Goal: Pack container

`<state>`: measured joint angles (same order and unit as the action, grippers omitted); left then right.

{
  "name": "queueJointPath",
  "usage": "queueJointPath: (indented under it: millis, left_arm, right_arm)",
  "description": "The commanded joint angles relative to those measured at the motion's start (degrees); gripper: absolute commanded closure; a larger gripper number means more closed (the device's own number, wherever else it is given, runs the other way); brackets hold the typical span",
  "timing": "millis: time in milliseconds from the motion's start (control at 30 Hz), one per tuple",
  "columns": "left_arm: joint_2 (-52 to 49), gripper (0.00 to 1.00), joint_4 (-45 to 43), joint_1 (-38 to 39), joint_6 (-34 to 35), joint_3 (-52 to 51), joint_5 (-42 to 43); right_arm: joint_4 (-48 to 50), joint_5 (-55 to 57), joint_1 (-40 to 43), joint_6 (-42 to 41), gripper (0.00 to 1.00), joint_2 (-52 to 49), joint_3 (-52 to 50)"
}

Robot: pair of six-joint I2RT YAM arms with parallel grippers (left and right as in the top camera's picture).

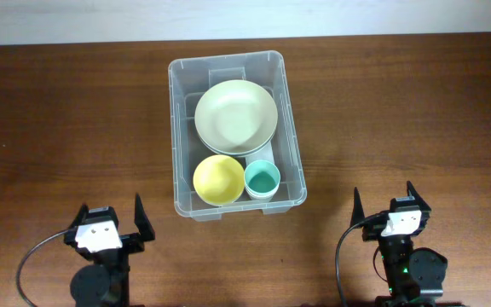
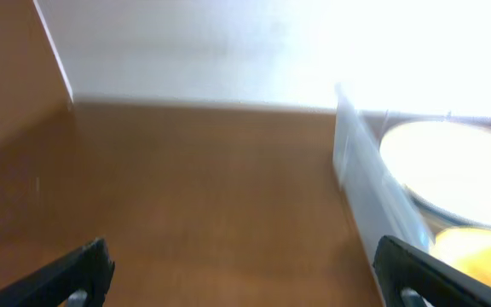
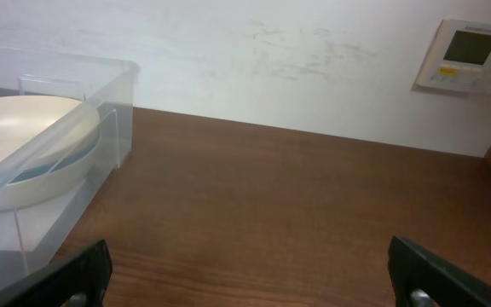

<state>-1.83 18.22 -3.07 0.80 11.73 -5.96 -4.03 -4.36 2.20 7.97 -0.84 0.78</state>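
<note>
Left claw: the left gripper (image 1: 111, 207) sits at the near-left edge of the brown wooden table (image 1: 49, 128), its black fingers spread wide apart and holding nothing.
Cable: a black cable (image 1: 31, 256) loops beside the left arm's base.
Path from the left: bare wood lies between the left gripper and the bin; nothing stands between them.
Centre: the large clear plastic rectangular container (image 1: 174, 136) rests on the table between the two arms, well apart from both.
Inside, far end: a pale green round plate (image 1: 235, 117) lies tilted, with a second rim showing beneath it.
Inside, near end: a yellow round bowl (image 1: 218, 179) sits just beside a small teal cup (image 1: 262, 180), the cup on the right.
Right claw: the right gripper (image 1: 384, 198) stands at the near-right edge, fingers equally wide apart, empty.
Backdrop: a white wall-mounted control panel (image 3: 465, 56) hangs on the white wall behind the table, seen from the right wrist.
</note>
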Motion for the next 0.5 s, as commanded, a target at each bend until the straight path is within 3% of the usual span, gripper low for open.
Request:
queueJointPath:
  millis: [0, 200, 467]
  left_arm:
    - [1.5, 0.0, -7.7, 0.0, -5.9, -4.4, 0.8]
    - [1.5, 0.0, -21.8, 0.1, -10.8, -11.3, 3.2]
    - [1.5, 0.0, -13.7, 0.1, -11.8, -11.3, 7.2]
  right_arm:
    - [0.0, 0.3, -0.4, 0.2, 0.01, 0.6, -0.5]
    - [0.0, 0.3, -0.4, 0.2, 0.01, 0.6, -0.5]
    - [0.0, 0.3, -0.4, 0.2, 0.01, 0.6, -0.5]
